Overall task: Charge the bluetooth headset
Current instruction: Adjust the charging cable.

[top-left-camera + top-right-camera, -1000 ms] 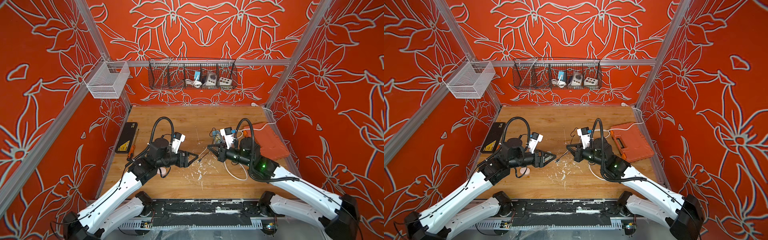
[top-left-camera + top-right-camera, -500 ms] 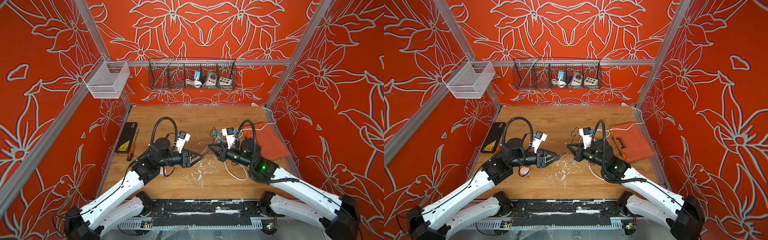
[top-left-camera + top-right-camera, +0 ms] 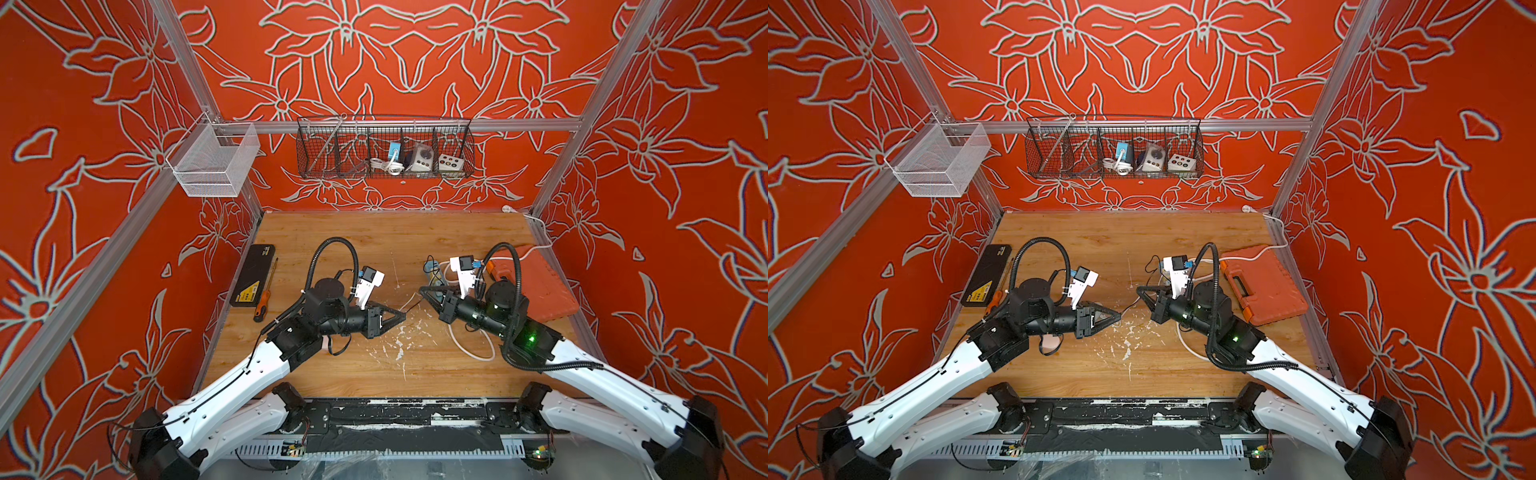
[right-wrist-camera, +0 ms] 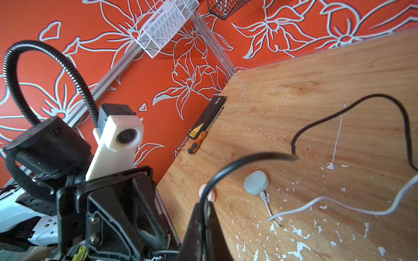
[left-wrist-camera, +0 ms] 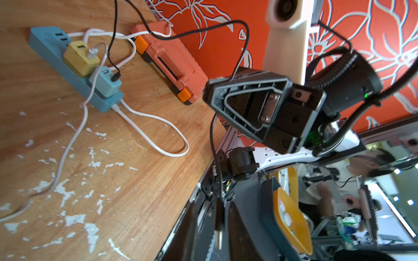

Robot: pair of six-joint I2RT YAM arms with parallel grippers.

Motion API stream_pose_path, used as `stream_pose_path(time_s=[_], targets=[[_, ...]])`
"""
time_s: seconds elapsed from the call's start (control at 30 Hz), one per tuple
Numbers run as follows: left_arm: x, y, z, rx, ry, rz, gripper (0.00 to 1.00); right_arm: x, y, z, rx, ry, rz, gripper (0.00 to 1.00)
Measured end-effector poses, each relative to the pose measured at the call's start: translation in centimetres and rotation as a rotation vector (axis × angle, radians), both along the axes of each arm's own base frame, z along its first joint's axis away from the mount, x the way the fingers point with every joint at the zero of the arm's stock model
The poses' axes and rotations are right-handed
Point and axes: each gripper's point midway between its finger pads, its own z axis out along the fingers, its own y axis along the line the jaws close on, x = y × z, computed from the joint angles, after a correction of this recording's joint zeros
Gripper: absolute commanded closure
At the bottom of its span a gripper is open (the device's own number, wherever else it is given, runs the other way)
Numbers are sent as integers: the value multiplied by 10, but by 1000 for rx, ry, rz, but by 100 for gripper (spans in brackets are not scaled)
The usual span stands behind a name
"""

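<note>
Since earlier, the left fingers [image 3: 394, 319] have been closing around the black cable [image 4: 248, 157] end. The right fingers [image 3: 432, 295], fully shut, grip the cable.

power strip [image 5: 43, 43] sits right of centre on the worktop [image 3: 374, 237], tool case [image 3: 1266, 291] beside it by the right edge. flat box [image 3: 254, 272] and screwdriver [image 3: 263, 303] along the left edge, wire basket [image 3: 332, 153] up on the back wall.

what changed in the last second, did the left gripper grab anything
The left gripper moved a little toward the right gripper and is still closing its jaws around the black cable hanging from it. The right gripper stayed shut on that cable in the same spot. The power strip, orange case and screwdriver did not move.
</note>
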Motion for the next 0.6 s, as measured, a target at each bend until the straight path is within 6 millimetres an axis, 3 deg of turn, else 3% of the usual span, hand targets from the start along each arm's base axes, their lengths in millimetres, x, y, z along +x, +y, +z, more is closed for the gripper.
stream_pose_path(time_s=[0.1, 0.17, 0.27, 0.33, 0.43, 0.6], targets=[[0, 0, 2, -5, -7, -4, 100, 0, -1, -3, -3, 5, 0, 100], [0, 0, 3, -4, -10, -5, 100, -1, -1, -3, -3, 5, -1, 94], [-1, 0, 3, 4, -19, -7, 100, -3, -4, 0, 3, -3, -7, 93], [-1, 0, 6, 5, -27, -8, 100, -4, -8, 2, 8, -10, -14, 87], [-1, 0, 8, 11, -39, -11, 100, -7, -14, 3, -3, -19, -26, 67], [-2, 4, 11, 56, -62, -12, 100, -14, -28, -7, -66, -15, -43, 64]])
